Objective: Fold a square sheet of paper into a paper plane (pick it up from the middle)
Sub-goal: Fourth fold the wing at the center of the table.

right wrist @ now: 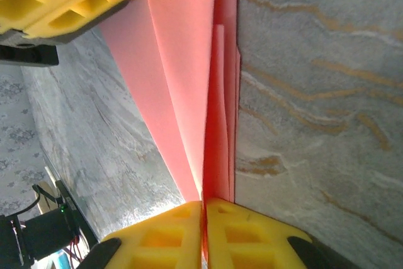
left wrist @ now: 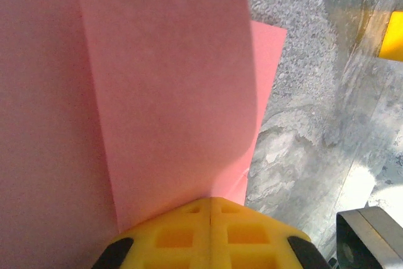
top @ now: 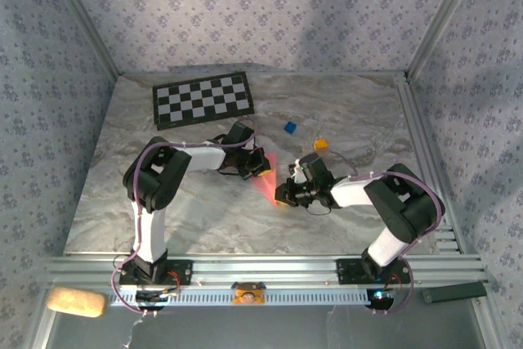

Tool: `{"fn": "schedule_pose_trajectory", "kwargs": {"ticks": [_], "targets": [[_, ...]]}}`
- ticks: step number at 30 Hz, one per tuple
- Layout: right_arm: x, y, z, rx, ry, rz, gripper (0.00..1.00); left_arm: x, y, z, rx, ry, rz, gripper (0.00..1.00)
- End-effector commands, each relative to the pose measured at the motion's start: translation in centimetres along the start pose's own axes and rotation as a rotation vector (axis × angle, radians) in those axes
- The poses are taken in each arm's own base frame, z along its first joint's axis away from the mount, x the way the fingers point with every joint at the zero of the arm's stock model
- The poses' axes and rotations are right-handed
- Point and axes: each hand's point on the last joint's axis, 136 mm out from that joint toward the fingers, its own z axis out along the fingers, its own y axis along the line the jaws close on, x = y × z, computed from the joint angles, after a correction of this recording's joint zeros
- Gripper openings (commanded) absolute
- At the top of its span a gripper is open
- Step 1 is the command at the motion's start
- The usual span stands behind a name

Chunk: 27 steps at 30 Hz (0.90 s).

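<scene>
Salmon-pink paper (top: 266, 176), part-folded into a narrow wedge and tapering toward the near side, mid-table (top: 245, 230). Several layers meet at one sharp centre crease. From the left wrist, the paper (left wrist: 170, 92) shows a flap over a wider layer, with one corner poking out on the right. From the right wrist, the paper (right wrist: 189, 86) has its flaps splayed apart. It is pinched by the left gripper (left wrist: 211, 205), with the right gripper (right wrist: 203, 206) still slightly open around it.

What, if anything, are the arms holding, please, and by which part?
The folded pink paper, held by the left gripper only: the left jaws are shut on its far end, the right jaws still slightly open around its near end.
</scene>
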Motion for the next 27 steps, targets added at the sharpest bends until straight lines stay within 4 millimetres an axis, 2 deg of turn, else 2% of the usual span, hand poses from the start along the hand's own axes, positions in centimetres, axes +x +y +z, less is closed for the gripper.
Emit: {"fn": "schedule_pose_trajectory", "kwargs": {"ticks": [1, 5, 14, 22, 27], "targets": [[3.7, -2.9, -0.1, 0.116, 0.115, 0.046, 0.12, 0.6, 1.9, 0.4, -0.06, 0.009, -0.019, 0.0], [3.7, -2.8, -0.4, 0.134, 0.114, 0.036, 0.13, 0.6, 1.9, 0.3, -0.061, 0.007, -0.02, 0.0], [4.3, -3.6, -0.4, 0.176, 0.134, 0.039, 0.06, 0.6, 1.8, 0.3, -0.056, 0.008, -0.02, 0.0], [4.7, -4.1, -0.9, 0.232, 0.158, 0.031, 0.08, 0.6, 1.8, 0.2, -0.057, 0.005, -0.02, 0.0], [3.2, -2.2, -1.8, 0.199, 0.085, -0.001, 0.16, 0.7, 1.9, 0.2, -0.057, 0.005, -0.02, 0.0]]}}
